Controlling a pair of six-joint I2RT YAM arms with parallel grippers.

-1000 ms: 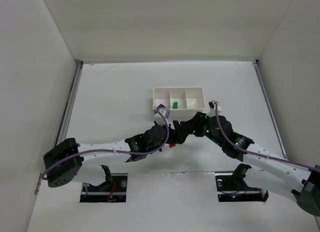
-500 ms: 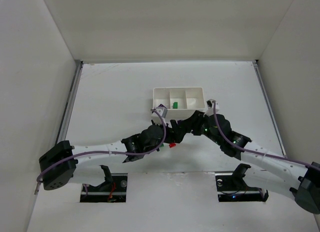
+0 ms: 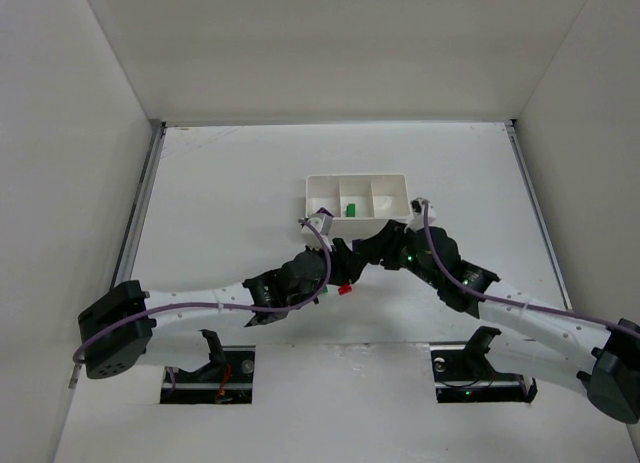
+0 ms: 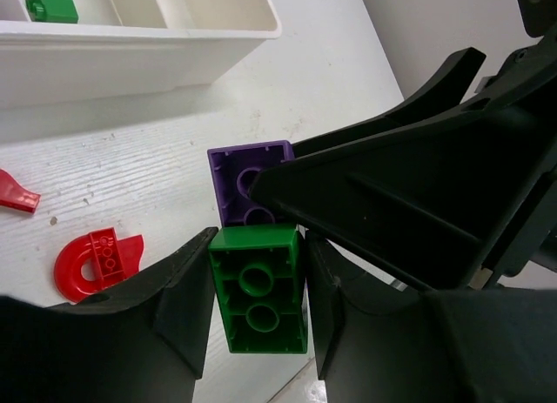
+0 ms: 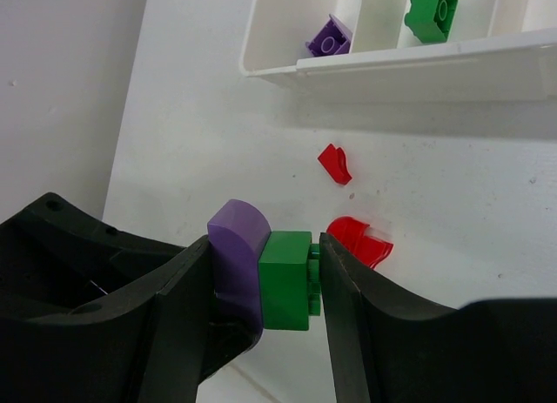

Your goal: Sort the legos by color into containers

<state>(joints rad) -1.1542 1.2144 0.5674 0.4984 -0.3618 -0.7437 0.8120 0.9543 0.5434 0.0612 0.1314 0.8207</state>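
The left gripper (image 4: pixel 258 285), closed snug on the flanks of the green brick (image 4: pixel 258 309), and the right gripper (image 5: pixel 265 285), part-open across the joined pair (image 5: pixel 283 281), share one load just near of the tray (image 3: pixel 357 177), with the purple brick (image 4: pixel 231 178) beyond the green, towards the tray, so any pull is judged to run along that axis.

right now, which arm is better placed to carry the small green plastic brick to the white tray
Left, likely. The left gripper flanks only the small green plastic brick, while the right gripper spans it and the curved purple plastic brick joined to it.
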